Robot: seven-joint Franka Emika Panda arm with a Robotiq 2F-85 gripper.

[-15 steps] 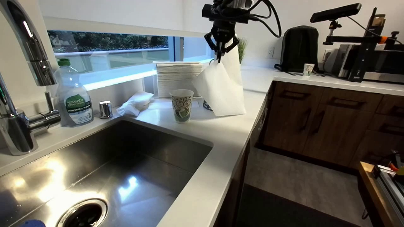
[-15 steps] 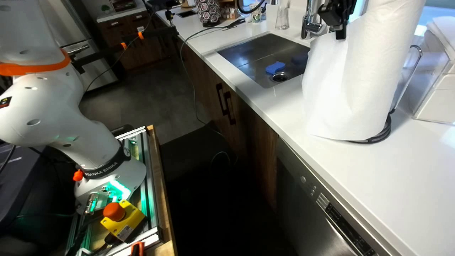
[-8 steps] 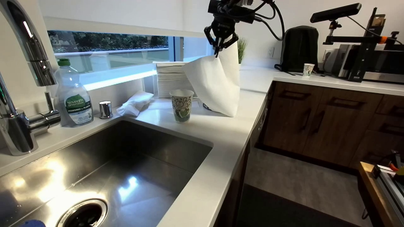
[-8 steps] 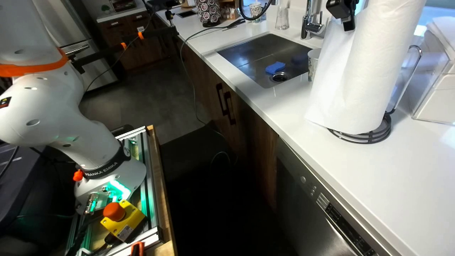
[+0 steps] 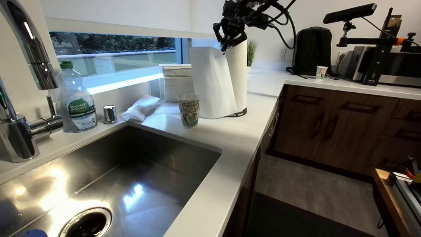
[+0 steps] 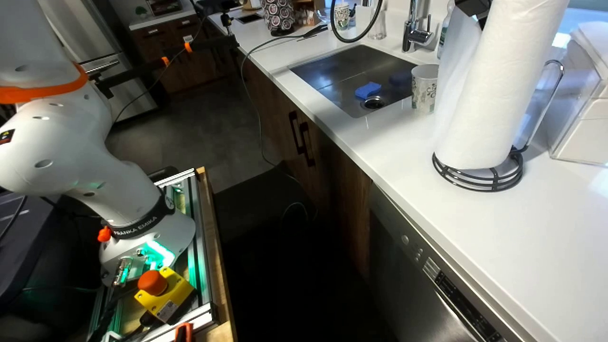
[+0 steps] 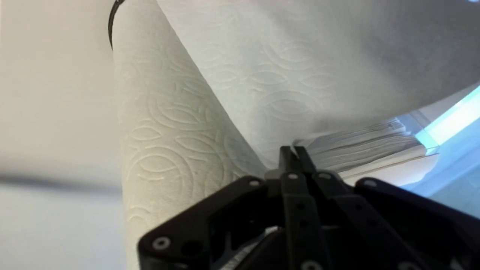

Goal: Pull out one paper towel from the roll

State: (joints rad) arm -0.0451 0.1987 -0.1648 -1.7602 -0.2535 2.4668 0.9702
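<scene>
The roll (image 5: 239, 72) is a tall white cylinder on a dark wire base (image 6: 475, 183). It shows in both exterior views and on the left of the wrist view (image 7: 165, 146). A white paper towel (image 5: 212, 84) hangs off it toward the window side; it also shows in the wrist view (image 7: 285, 75). My gripper (image 5: 224, 50) is at the top edge of the sheet, beside the roll's upper part. In the wrist view the fingertips (image 7: 297, 150) are closed on a thin edge of the sheet. In an exterior view the gripper (image 6: 479, 12) is partly hidden behind the roll.
A patterned paper cup (image 5: 189, 110) stands just beside the sheet, near the sink (image 5: 148, 154). A stack of folded towels (image 5: 177, 82) stands behind. A soap bottle (image 5: 77, 98) and the faucet (image 6: 413, 33) are by the sink. A white container (image 6: 584, 109) is near the roll.
My gripper has risen slightly and tilted. The held sheet has swung toward the window side and the cup. The sheet's lower edge sits higher, and more of the base and cup shows.
</scene>
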